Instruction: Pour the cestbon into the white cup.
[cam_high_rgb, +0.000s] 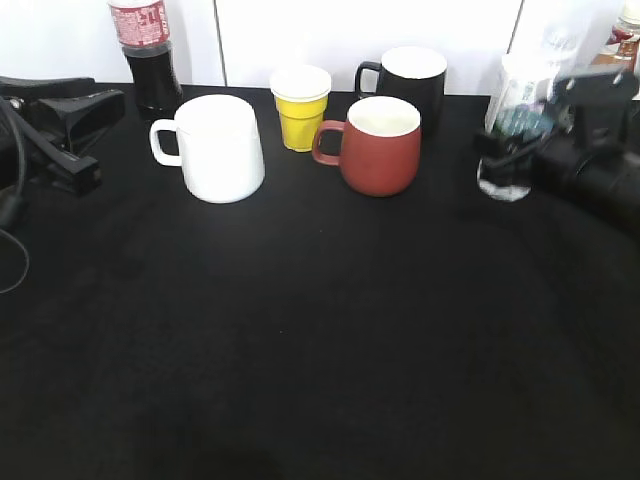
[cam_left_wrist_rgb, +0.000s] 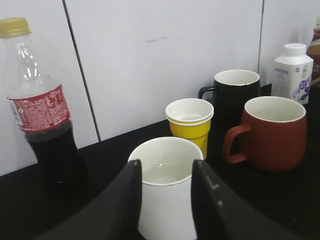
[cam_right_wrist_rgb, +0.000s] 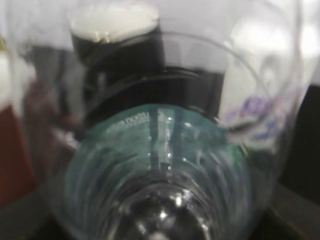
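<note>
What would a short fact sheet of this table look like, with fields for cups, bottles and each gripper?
cups: white cup, yellow cup, red mug, black mug
bottles: cola bottle back left; cestbon at right
carton: white carton
left gripper: open, behind the white cup
right gripper: around the cestbon; grip unclear
pouring: not yet begun

clear cestbon (cam_high_rgb: 510, 140), white cup (cam_high_rgb: 213, 147) apart

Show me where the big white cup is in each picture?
Exterior view: the white cup stands left of centre, handle pointing left.
Left wrist view: bottom centre, just beyond the left gripper.
Right wrist view: not in it; the clear bottle fills the picture.
Shared landmark: the black mug.
</note>
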